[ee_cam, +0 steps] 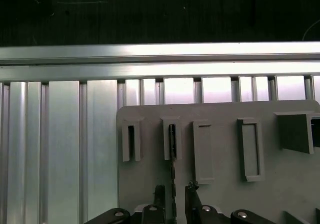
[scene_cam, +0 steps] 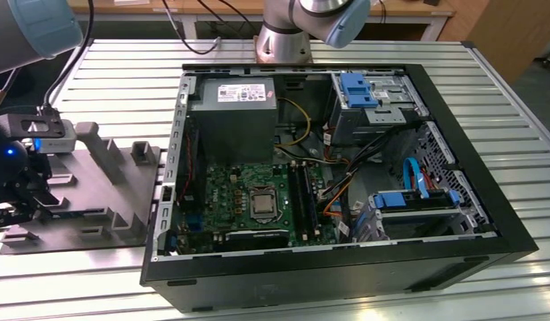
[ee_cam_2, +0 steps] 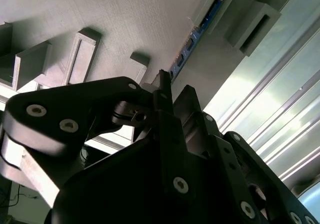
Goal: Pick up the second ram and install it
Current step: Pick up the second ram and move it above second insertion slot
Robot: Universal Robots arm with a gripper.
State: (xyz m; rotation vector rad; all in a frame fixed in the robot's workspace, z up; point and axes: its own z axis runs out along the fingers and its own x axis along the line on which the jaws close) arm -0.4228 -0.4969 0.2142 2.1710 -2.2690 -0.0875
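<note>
Gripper (ee_cam: 175, 187) straddling second ram (ee_cam: 173, 174) — jaws apart.

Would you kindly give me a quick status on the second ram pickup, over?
Gripper open, straddling the second ram. Ram on edge in the grey holder, not yet lifted. Nothing seen blocking it.

The ribbed metal table (scene_cam: 346, 50) shines smooth and bright, the grey plastic holder plate (ee_cam: 220, 194) looks matt and finely grained, the gripper (ee_cam: 174, 191) is matt black with shiny screws (ee_cam_2: 180, 185), and the computer case (scene_cam: 346, 281) is dull black metal.
</note>
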